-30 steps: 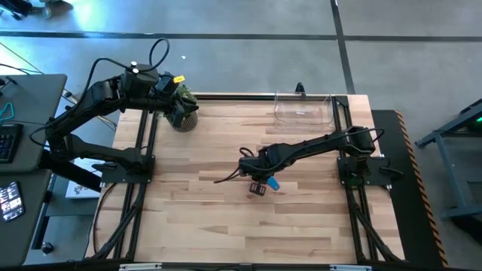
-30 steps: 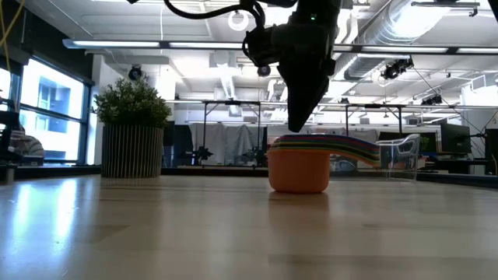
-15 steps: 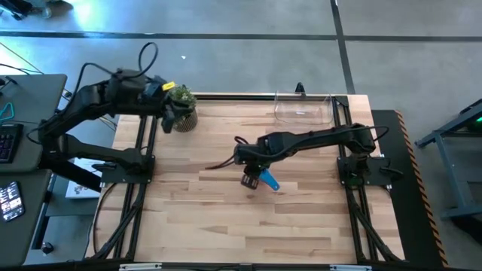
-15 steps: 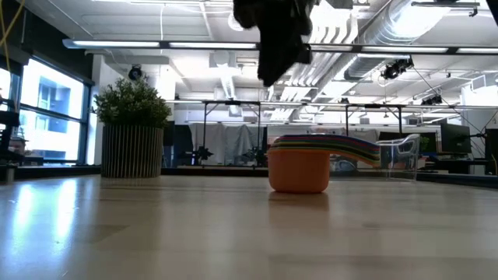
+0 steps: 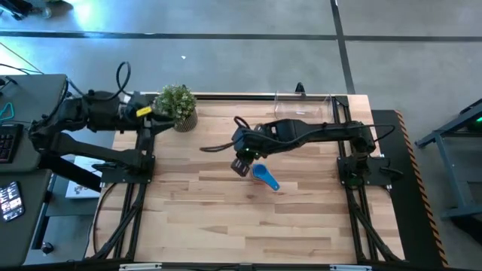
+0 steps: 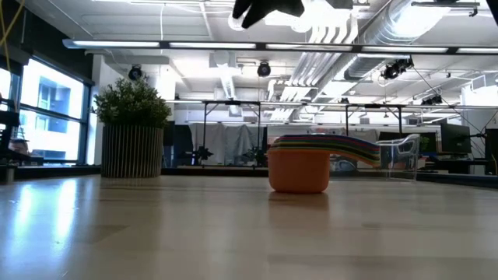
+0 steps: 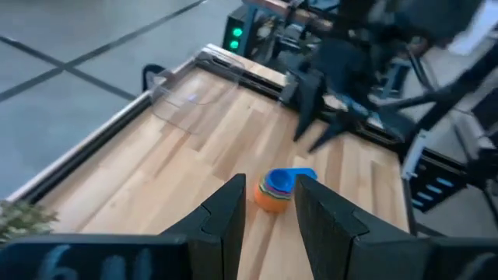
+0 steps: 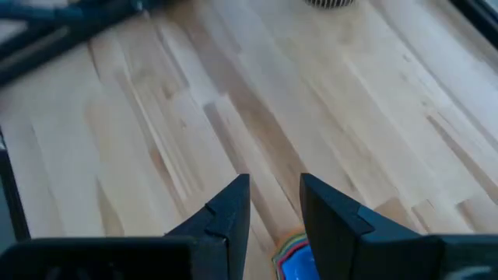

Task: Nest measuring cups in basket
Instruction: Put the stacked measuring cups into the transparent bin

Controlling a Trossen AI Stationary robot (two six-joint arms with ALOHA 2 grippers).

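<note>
Wooden table (image 5: 226, 218), light planks, is spanned by both arms. Potted green plant (image 5: 177, 105) is placed at the far left corner. Basket (image 5: 303, 108), clear plastic, is set at the far edge toward the right, nothing seen in it. Measuring cups (image 5: 263, 177) are stacked one inside another near the table's middle, well apart from the basket, orange lowest, blue uppermost, handles fanned to one side. Right gripper (image 5: 241, 162) is held above the table just beside the stack, fingers slightly parted, nothing held. Left gripper (image 7: 268, 206) is kept beside the plant at the left edge, fingers parted, nothing held
</note>
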